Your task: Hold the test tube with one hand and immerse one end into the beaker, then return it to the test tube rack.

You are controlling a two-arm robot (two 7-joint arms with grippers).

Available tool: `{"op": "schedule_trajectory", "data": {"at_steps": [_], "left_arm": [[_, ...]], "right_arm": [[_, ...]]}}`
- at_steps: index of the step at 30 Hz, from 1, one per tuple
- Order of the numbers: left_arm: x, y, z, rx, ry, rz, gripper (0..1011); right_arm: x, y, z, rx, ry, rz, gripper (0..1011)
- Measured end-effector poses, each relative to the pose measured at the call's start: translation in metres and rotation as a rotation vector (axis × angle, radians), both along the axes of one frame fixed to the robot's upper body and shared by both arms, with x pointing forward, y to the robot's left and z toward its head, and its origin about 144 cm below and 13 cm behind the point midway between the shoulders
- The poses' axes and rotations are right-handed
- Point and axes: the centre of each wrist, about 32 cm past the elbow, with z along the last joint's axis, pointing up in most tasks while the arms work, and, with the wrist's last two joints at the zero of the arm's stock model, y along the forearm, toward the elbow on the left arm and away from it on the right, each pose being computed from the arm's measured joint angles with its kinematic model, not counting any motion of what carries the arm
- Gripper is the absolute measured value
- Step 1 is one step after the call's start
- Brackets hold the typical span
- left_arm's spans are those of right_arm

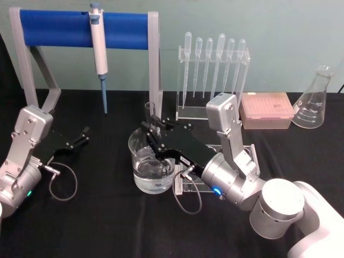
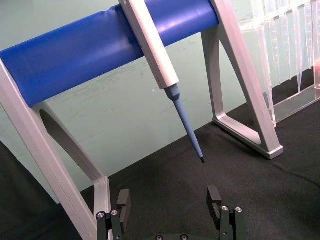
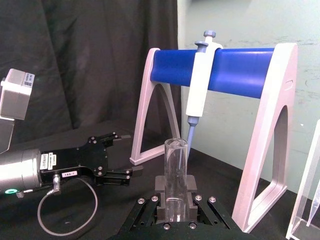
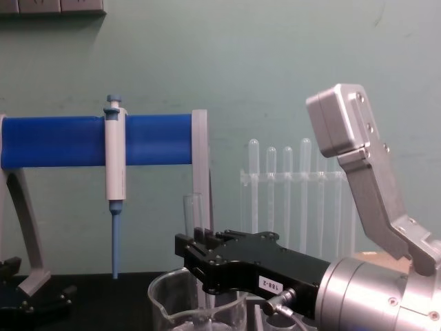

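My right gripper (image 1: 152, 131) is shut on the test tube (image 1: 150, 112), a clear glass tube held upright with its open rim up. It reaches down into the beaker (image 1: 153, 174), a wide glass holding some clear liquid. In the right wrist view the test tube (image 3: 176, 165) stands between the black fingers (image 3: 161, 186). The chest view shows the test tube (image 4: 192, 221) going down behind the right gripper (image 4: 200, 256) into the beaker (image 4: 172, 307); its lower end is hidden. My left gripper (image 1: 82, 135) rests open at the table's left, apart from both, with nothing between its fingers (image 2: 123, 200).
A white-and-blue pipettor (image 1: 98, 48) hangs on the blue-barred rack (image 1: 59, 27) at the back left. A stand of plastic pipettes (image 1: 215, 64), a pink tip box (image 1: 267, 110) and a conical flask (image 1: 314, 102) line the back right. A clear holder (image 1: 185, 187) sits beside the beaker.
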Motion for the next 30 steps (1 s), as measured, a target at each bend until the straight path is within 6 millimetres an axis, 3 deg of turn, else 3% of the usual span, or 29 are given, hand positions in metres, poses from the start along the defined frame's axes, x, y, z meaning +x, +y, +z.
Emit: {"op": "schedule_trajectory", "data": {"at_steps": [30], "left_arm": [[0.0, 0.0, 0.0, 0.0, 0.0, 0.0, 1000]], "right_arm": [[0.0, 0.0, 0.0, 0.0, 0.0, 0.0, 226]]}}
